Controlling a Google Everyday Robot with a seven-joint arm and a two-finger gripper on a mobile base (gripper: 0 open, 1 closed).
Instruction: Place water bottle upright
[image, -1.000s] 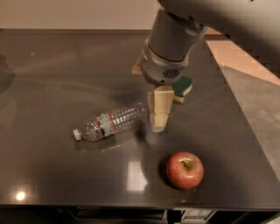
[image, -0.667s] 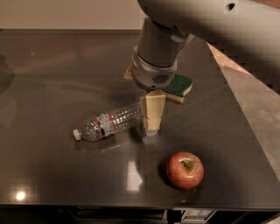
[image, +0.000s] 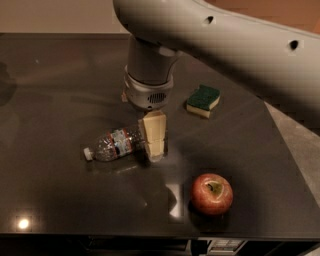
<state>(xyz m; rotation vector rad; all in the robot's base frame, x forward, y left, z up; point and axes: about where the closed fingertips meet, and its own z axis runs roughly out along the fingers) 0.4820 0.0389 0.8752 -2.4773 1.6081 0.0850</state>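
Observation:
The water bottle (image: 116, 144) lies on its side on the dark table (image: 60, 100). It is clear and ribbed, with its white cap pointing left and a red-edged label band around its middle. My gripper (image: 153, 140) hangs straight down from the big grey arm and stands over the bottle's base end. Its cream fingers (image: 156, 134) hang above the table top and cover that end of the bottle.
A red apple (image: 212, 193) sits on the table to the front right. A green and yellow sponge (image: 203, 100) lies at the back right. The table's right edge runs diagonally past the sponge, and its front edge is just below the apple.
The arm has swung left and the gripper has moved from beside the bottle's base end to over it. The bottle, apple and sponge have stayed in place.

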